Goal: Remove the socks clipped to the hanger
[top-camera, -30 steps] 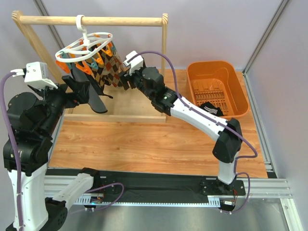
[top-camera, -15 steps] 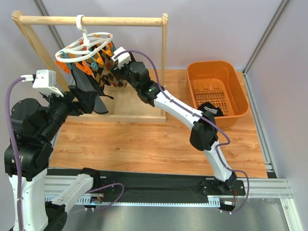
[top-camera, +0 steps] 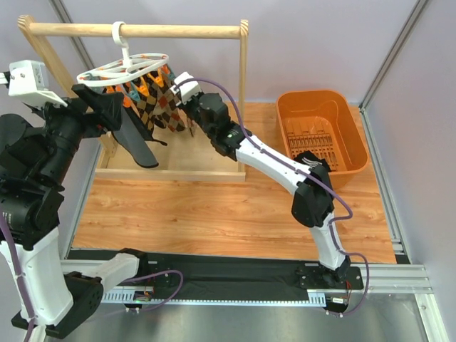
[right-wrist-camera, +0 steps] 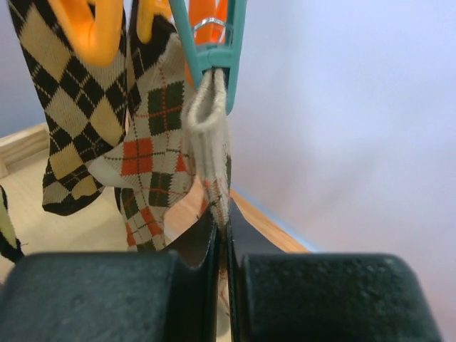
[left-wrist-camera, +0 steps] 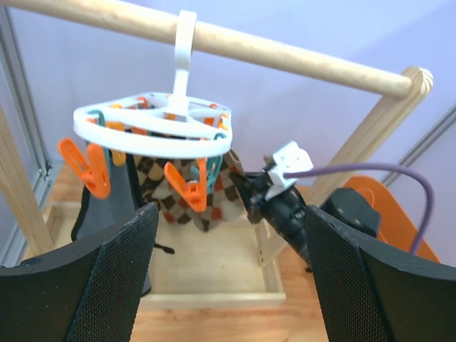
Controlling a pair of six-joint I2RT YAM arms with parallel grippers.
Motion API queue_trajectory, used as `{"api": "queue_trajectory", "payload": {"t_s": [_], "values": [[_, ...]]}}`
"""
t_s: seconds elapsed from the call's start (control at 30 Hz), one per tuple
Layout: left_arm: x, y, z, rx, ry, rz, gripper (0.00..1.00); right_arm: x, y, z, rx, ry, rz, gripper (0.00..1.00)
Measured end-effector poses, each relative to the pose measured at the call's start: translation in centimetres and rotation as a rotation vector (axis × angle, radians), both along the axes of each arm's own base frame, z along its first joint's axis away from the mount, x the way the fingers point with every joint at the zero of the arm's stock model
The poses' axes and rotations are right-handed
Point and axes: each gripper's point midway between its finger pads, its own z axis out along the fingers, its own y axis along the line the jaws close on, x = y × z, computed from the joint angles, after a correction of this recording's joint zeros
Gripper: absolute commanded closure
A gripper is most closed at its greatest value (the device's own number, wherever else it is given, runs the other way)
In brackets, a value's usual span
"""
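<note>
Socks, argyle and plain black, hang clipped beneath the white ring hanger, whose hook sits over the wooden rail at the far left of the counter. On the wrist view, the outermost sock hangs from a teal clip, and the right gripper is clamped together on the fabric just below that clip. The left gripper stands with fingers wide apart, holding nothing, near the hanger and facing it. An orange basket sits at the far right, well apart from the hanger, with a black sock lying inside.
</note>
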Motion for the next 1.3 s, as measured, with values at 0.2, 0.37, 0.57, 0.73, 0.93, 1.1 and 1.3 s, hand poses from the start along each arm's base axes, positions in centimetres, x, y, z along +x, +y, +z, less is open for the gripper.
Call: {"api": "queue_trajectory", "payload": {"t_s": [0.2, 0.37, 0.57, 0.73, 0.93, 1.1, 1.3], "values": [[2.5, 1.0, 0.4, 0.011, 0.022, 0.082, 0.11, -3.0, -2.6, 4.3, 0.042, -0.025, 0.028, 1.0], [5.0, 1.8, -2.1, 0.048, 0.114, 0.154, 0.13, -7.0, -3.9, 8.0, 0.094, -0.055, 0.088, 1.0], [6.7, 3.4, -4.4, 0.092, 0.195, 0.235, 0.17, -12.2, -2.9, 8.9, 0.117, -0.048, 0.195, 1.0], [7.3, 5.8, -4.8, 0.111, 0.234, 0.323, 0.19, -14.8, -1.5, 8.2, 0.11, -0.024, 0.249, 1.0], [9.0, 9.5, -7.3, 0.101, 0.326, 0.408, 0.22, -17.8, 0.5, 7.5, 0.11, 0.013, 0.3, 1.0], [10.9, 9.6, -9.2, 0.094, 0.39, 0.371, 0.19, -20.4, 1.8, 7.1, 0.097, 0.035, 0.329, 1.0], [12.5, 9.0, -10.7, 0.076, 0.459, 0.307, 0.15, -22.1, 2.4, 7.9, 0.114, 0.034, 0.324, 1.0]]}}
